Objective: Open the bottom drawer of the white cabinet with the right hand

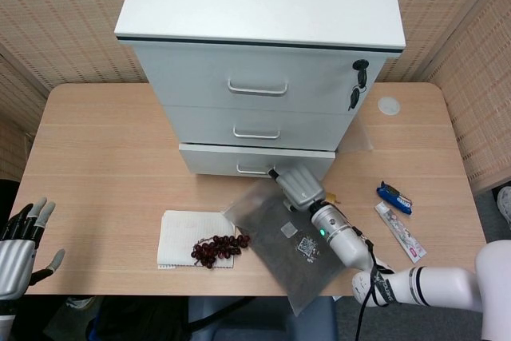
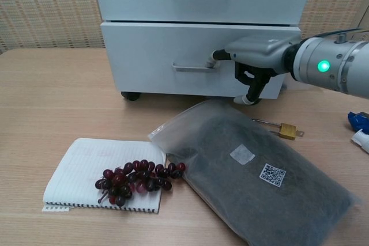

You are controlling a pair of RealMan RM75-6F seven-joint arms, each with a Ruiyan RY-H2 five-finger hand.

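Note:
The white cabinet (image 1: 263,5) stands at the back of the table. Its bottom drawer (image 2: 150,56) sticks out a little past the drawer above. My right hand (image 2: 256,56) is at the drawer's front, one finger hooked behind the right end of the metal handle (image 2: 193,68) and the others curled underneath. In the head view the right hand (image 1: 297,185) sits just below the drawer front (image 1: 215,161). My left hand (image 1: 20,241) hangs off the table's near left corner, fingers apart and holding nothing.
A grey zip bag (image 2: 253,171) lies right under the right arm, with a brass padlock (image 2: 286,129) beside it. Grapes (image 2: 135,178) rest on a notebook (image 2: 81,177). A blue item (image 1: 394,196) and a tube (image 1: 401,233) lie to the right. Keys (image 1: 357,85) hang from the top drawer's lock.

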